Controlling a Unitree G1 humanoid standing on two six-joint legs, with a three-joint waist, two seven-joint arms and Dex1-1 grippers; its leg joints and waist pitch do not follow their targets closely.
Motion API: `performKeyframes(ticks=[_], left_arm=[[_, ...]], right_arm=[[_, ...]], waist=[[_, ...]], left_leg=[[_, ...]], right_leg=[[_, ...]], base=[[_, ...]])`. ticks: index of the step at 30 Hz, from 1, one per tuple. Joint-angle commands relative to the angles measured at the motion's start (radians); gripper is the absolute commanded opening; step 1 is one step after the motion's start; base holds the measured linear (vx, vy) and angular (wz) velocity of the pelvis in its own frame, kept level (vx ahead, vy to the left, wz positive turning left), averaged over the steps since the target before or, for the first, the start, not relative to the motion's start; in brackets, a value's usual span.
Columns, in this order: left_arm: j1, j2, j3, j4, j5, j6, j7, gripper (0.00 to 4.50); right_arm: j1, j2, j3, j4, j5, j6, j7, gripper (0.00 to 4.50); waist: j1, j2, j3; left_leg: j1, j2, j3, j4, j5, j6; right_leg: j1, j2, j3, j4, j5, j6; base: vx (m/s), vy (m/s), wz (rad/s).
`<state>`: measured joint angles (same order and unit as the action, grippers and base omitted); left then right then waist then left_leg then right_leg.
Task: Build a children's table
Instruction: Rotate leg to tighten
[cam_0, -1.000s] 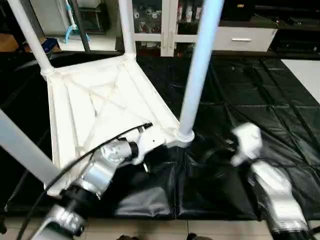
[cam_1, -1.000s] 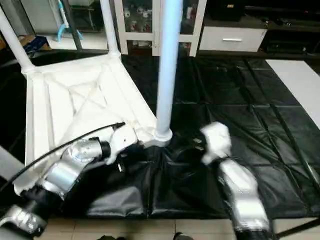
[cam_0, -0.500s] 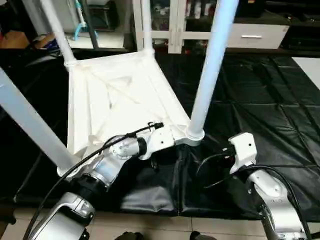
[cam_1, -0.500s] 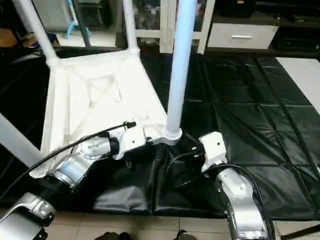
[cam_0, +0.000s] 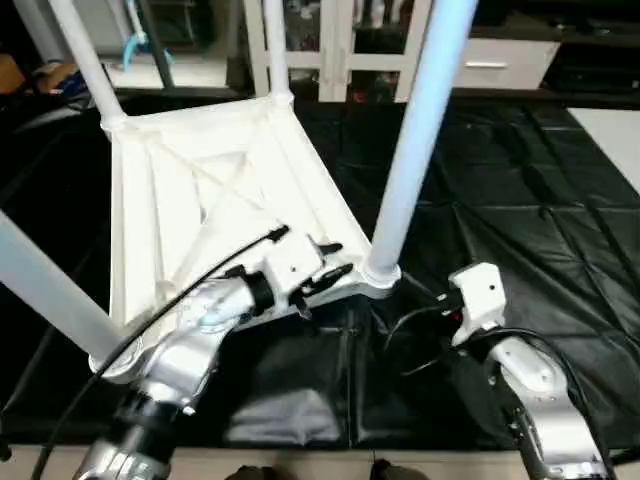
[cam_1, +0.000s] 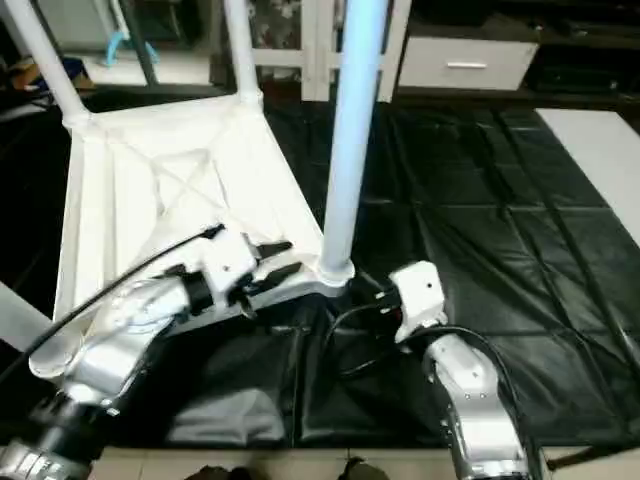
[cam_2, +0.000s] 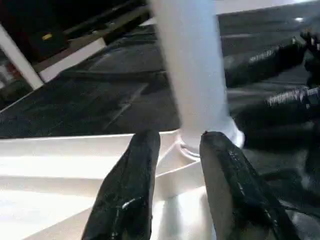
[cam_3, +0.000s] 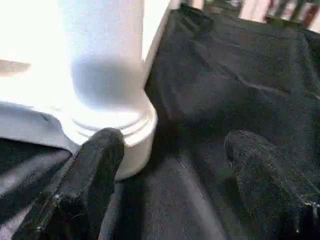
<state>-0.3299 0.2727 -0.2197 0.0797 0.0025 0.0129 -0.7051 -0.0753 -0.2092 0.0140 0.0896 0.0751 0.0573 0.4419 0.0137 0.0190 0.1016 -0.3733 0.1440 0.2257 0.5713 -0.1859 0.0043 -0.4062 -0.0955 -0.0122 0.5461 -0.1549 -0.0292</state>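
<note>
Left fingers (cam_2: 130, 190) slightly apart over the tabletop (cam_0: 180, 190) rim; right fingers (cam_3: 95, 175) wide apart beside the leg (cam_0: 415, 140) socket.

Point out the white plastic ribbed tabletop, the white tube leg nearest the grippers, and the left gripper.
White plastic ribbed tabletop (cam_0: 190, 200): left eye view, on its X-ribbed underside.
White tube leg nearest the grippers (cam_0: 412, 150): left eye view, mid-shaft.
Left gripper (cam_0: 333, 262): left eye view, between its black fingertips.
</note>
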Motion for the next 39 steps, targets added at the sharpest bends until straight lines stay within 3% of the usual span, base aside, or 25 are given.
performKeyframes(ticks=[1,2,5,7,9,13,14,15,16,18,20,22,25,26,27,29,31,32,33,34,35,36,37,38,39], left_arm=[[0.072,0.019,0.028,-0.128,-0.044,0.079,0.010,1.94],[0.147,0.029,0.047,-0.215,-0.069,0.126,0.024,2.01],[0.212,0.028,0.058,-0.286,-0.098,0.165,0.038,2.22],[0.318,0.035,0.060,-0.406,-0.156,0.240,0.038,2.22],[0.356,0.042,0.061,-0.446,-0.174,0.269,0.032,2.22],[0.455,0.057,0.088,-0.521,-0.220,0.302,0.035,2.22],[0.477,0.064,0.093,-0.546,-0.230,0.320,0.036,2.22],[0.479,0.064,0.093,-0.547,-0.230,0.320,0.036,2.22],[0.525,0.070,0.107,-0.583,-0.242,0.338,0.045,2.22],[0.591,0.066,0.138,-0.622,-0.254,0.349,0.070,2.22],[0.603,0.064,0.146,-0.628,-0.260,0.350,0.075,2.22],[0.657,0.052,0.178,-0.639,-0.275,0.336,0.102,2.22],[0.688,0.017,0.216,-0.615,-0.286,0.287,0.135,2.22],[0.692,0.009,0.229,-0.608,-0.287,0.274,0.144,2.22],[0.692,0.009,0.229,-0.608,-0.287,0.274,0.144,2.22],[0.704,0.000,0.248,-0.606,-0.281,0.261,0.166,2.22],[0.712,-0.001,0.254,-0.611,-0.274,0.260,0.177,2.22],[0.736,0.004,0.254,-0.630,-0.259,0.266,0.189,2.22],[0.744,-0.003,0.250,-0.638,-0.247,0.267,0.208,2.22],[0.746,-0.005,0.248,-0.640,-0.243,0.267,0.214,2.22],[0.749,-0.027,0.243,-0.638,-0.217,0.273,0.262,2.22],[0.746,-0.044,0.241,-0.630,-0.198,0.280,0.296,2.22],[0.743,-0.060,0.240,-0.617,-0.180,0.275,0.326,2.22],[0.731,-0.113,0.242,-0.586,-0.140,0.239,0.402,2.22],[0.731,-0.113,0.242,-0.586,-0.140,0.239,0.402,2.22]], right_arm=[[-0.004,0.005,0.013,-0.024,0.025,-0.028,0.015,3.58],[-0.005,0.010,0.011,-0.026,0.036,-0.047,0.021,3.58],[-0.003,0.010,0.011,-0.029,0.044,-0.066,0.032,3.58],[0.014,-0.005,0.012,-0.041,0.059,-0.083,0.072,3.58],[0.026,-0.004,0.008,-0.054,0.107,-0.063,0.119,3.58],[0.059,-0.077,0.068,-0.118,0.213,-0.011,0.348,3.58],[0.063,-0.100,0.083,-0.128,0.230,0.001,0.398,3.58],[0.063,-0.102,0.084,-0.129,0.231,0.001,0.401,3.58],[0.068,-0.151,0.105,-0.149,0.262,0.019,0.492,3.58],[0.068,-0.203,0.108,-0.177,0.318,0.069,0.575,3.58],[0.069,-0.214,0.109,-0.183,0.329,0.080,0.591,3.58],[0.069,-0.265,0.110,-0.207,0.361,0.108,0.662,3.58],[0.006,-0.217,0.083,-0.186,0.398,0.138,0.621,3.58],[-0.017,-0.192,0.085,-0.184,0.412,0.153,0.601,3.58],[-0.017,-0.192,0.085,-0.184,0.412,0.153,0.601,3.58],[-0.050,-0.155,0.098,-0.180,0.420,0.172,0.567,3.58],[-0.063,-0.140,0.107,-0.178,0.420,0.182,0.552,3.58],[-0.083,-0.108,0.128,-0.162,0.389,0.184,0.510,3.58],[-0.082,-0.096,0.135,-0.156,0.381,0.190,0.493,3.58],[-0.082,-0.093,0.137,-0.155,0.379,0.192,0.488,3.58],[-0.075,-0.079,0.149,-0.141,0.346,0.186,0.457,3.58],[-0.071,-0.071,0.156,-0.131,0.317,0.175,0.439,3.58],[-0.068,-0.066,0.161,-0.125,0.303,0.170,0.429,3.58],[-0.070,-0.038,0.162,-0.104,0.271,0.151,0.379,3.58],[-0.070,-0.038,0.162,-0.104,0.271,0.151,0.379,3.58]], waist=[[0.006,0.002,-0.077],[0.002,-0.002,-0.082],[-0.001,0.002,-0.087],[0.003,0.002,-0.094],[0.006,0.004,-0.086],[0.016,0.010,-0.073],[0.018,0.010,-0.065],[0.018,0.010,-0.065],[0.017,0.010,-0.058],[0.018,0.006,-0.055],[0.017,0.004,-0.055],[0.016,-0.010,-0.051],[0.014,-0.014,-0.049],[0.006,-0.017,-0.048],[0.006,-0.017,-0.048],[-0.006,-0.001,-0.038],[-0.016,0.002,-0.035],[-0.011,0.007,-0.026],[0.008,0.017,-0.018],[0.088,0.012,-0.026],[0.068,-0.019,-0.031],[0.055,-0.079,-0.027],[0.051,-0.043,-0.023],[0.062,-0.033,-0.024],[0.065,-0.025,-0.033]], left_leg=[[0.026,0.087,-0.046,-0.081,-0.259,0.047],[0.016,0.087,-0.046,-0.074,-0.199,0.075],[0.019,0.084,-0.041,-0.062,-0.127,0.108],[0.017,0.085,-0.042,-0.054,-0.095,0.121],[0.011,0.085,-0.041,-0.055,-0.104,0.145],[0.020,0.091,-0.040,-0.066,-0.263,0.091],[0.022,0.092,-0.045,-0.075,-0.345,0.048],[0.022,0.092,-0.045,-0.075,-0.345,0.048],[0.029,0.092,-0.050,-0.079,-0.442,-0.003],[0.032,0.091,-0.056,-0.081,-0.493,-0.028],[0.038,0.087,-0.058,-0.080,-0.523,-0.045],[0.034,0.086,-0.062,-0.080,-0.538,-0.049],[0.037,0.082,-0.064,-0.076,-0.547,-0.050],[0.034,0.077,-0.072,-0.076,-0.560,-0.059],[0.034,0.077,-0.072,-0.076,-0.560,-0.059],[0.040,0.081,-0.090,-0.092,-0.690,-0.093],[0.042,0.086,-0.094,-0.110,-0.775,-0.106],[0.005,0.113,-0.087,-0.176,-0.891,-0.123],[-0.039,0.130,-0.067,-0.233,-0.949,-0.131],[-0.090,0.124,0.000,-0.252,-0.897,-0.113],[-0.045,0.102,0.012,-0.209,-0.779,-0.102],[0.114,0.019,-0.050,0.104,-0.395,-0.094],[0.083,0.004,-0.107,0.129,-0.157,-0.055],[0.004,0.009,-0.148,0.095,-0.064,-0.043],[0.035,0.059,-0.138,-0.003,-0.237,-0.101]], right_leg=[[0.028,-0.049,0.025,-0.035,-0.139,-0.189],[0.037,-0.051,0.023,-0.027,-0.079,-0.206],[0.036,-0.043,0.020,-0.018,-0.010,-0.227],[0.043,-0.047,0.021,-0.007,0.042,-0.244],[0.039,-0.044,0.019,-0.011,0.018,-0.250],[0.032,-0.035,0.017,-0.032,-0.200,-0.204],[0.028,-0.033,0.018,-0.042,-0.315,-0.169],[0.028,-0.033,0.018,-0.042,-0.315,-0.169],[0.020,-0.032,0.019,-0.050,-0.424,-0.134],[0.020,-0.034,0.022,-0.054,-0.492,-0.103],[0.011,-0.034,0.023,-0.063,-0.548,-0.076],[0.010,-0.035,0.022,-0.069,-0.588,-0.054],[0.001,-0.038,0.021,-0.078,-0.658,-0.027],[0.002,-0.038,0.012,-0.084,-0.712,-0.001],[0.002,-0.038,0.012,-0.084,-0.712,-0.001],[0.007,-0.022,-0.025,-0.092,-0.694,0.020],[0.018,-0.007,-0.051,-0.088,-0.628,0.016],[0.067,0.013,-0.078,-0.003,-0.466,-0.009],[0.101,0.024,-0.085,0.089,-0.396,-0.019],[0.122,0.026,-0.060,0.196,-0.308,-0.007],[0.089,0.015,-0.008,0.172,-0.462,0.017],[-0.110,-0.098,0.057,-0.121,-1.080,0.110],[-0.085,-0.136,0.107,-0.136,-1.160,0.074],[0.023,-0.132,0.115,-0.099,-1.035,0.011],[0.005,-0.041,0.053,-0.036,-0.731,-0.051]], base=[[0.072,-0.014,0.04],[0.082,-0.020,0.00],[0.075,-0.033,0.00],[0.000,0.000,0.00],[0.000,0.000,0.00],[0.000,0.000,0.00],[0.000,0.000,0.00],[-0.051,0.005,0.02],[-0.051,0.005,0.02],[0.000,0.000,0.00],[-0.027,0.006,0.00],[-0.061,0.007,-0.01],[-0.057,0.007,-0.04],[-0.066,0.000,-0.09],[-0.074,0.011,-0.16],[-0.082,0.017,-0.15],[-0.081,0.020,-0.08],[-0.083,0.010,-0.02],[-0.119,-0.028,0.13],[-0.119,-0.028,0.13],[-0.077,-0.105,0.19],[0.042,-0.120,0.14],[0.042,-0.120,0.14],[0.094,-0.017,0.03],[0.000,0.000,0.00]])
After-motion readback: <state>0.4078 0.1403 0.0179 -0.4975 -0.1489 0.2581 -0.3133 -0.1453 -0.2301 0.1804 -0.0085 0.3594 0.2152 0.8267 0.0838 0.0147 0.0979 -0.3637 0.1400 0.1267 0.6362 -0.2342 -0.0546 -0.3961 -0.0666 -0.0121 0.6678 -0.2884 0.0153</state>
